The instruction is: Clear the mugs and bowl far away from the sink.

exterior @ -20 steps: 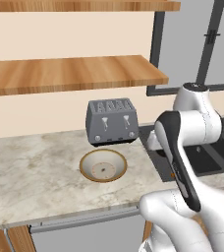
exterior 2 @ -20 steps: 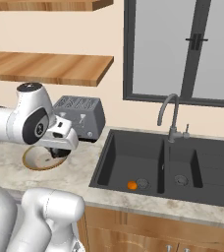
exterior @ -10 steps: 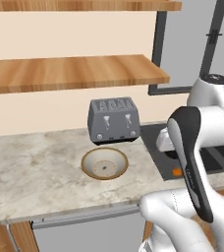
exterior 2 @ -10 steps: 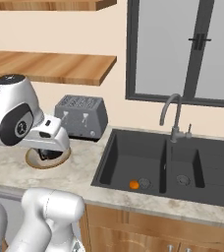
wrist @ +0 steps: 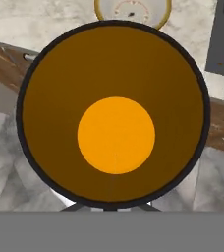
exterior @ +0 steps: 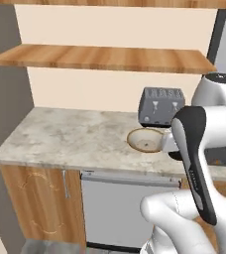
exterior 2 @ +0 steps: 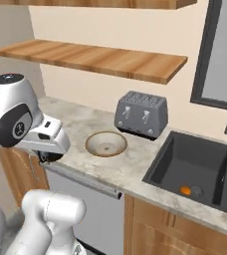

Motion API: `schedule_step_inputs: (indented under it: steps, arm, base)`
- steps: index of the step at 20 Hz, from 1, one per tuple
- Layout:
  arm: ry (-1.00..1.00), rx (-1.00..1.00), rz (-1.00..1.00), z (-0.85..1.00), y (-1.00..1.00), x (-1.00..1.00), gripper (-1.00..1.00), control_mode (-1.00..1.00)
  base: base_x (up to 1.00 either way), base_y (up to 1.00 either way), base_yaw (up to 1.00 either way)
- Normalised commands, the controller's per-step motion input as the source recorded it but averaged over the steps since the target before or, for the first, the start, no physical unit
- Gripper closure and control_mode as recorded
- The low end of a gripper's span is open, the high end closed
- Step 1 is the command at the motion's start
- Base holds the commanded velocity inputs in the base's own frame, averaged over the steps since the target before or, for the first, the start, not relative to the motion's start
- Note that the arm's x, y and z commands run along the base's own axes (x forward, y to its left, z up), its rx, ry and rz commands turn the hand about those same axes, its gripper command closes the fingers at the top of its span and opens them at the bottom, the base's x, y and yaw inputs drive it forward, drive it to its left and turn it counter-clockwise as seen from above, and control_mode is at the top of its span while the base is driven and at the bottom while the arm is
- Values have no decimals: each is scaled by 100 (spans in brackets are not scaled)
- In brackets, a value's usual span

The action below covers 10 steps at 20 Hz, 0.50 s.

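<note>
Right base view | marble counter (exterior 2: 80, 122) | bowl (exterior 2: 106, 144) beside toaster (exterior 2: 141, 114)

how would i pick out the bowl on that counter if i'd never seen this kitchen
Find the marble counter under the wooden shelf. The bowl sits in front of the grey toaster, left of the dark sink. It is wide and shallow, tan-rimmed and cream inside.

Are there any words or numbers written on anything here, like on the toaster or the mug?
None: no words, numbers or brand names can be read.
Toaster: small pale marks on its front, too small to read.
Bowl: a few tiny dark specks at its centre, not letters.
Mug: plain orange-yellow inside with a black rim, no writing.
</note>
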Motion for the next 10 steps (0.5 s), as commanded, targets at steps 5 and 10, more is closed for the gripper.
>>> schedule_step_inputs:
  steps: [5,10]
  arm:
    - [0,0,0,0,0,0,100,100]
    - [0,0,0,0,0,0,100,100]
  base:
    - [-34,76,75]
    - [-1,42,87]
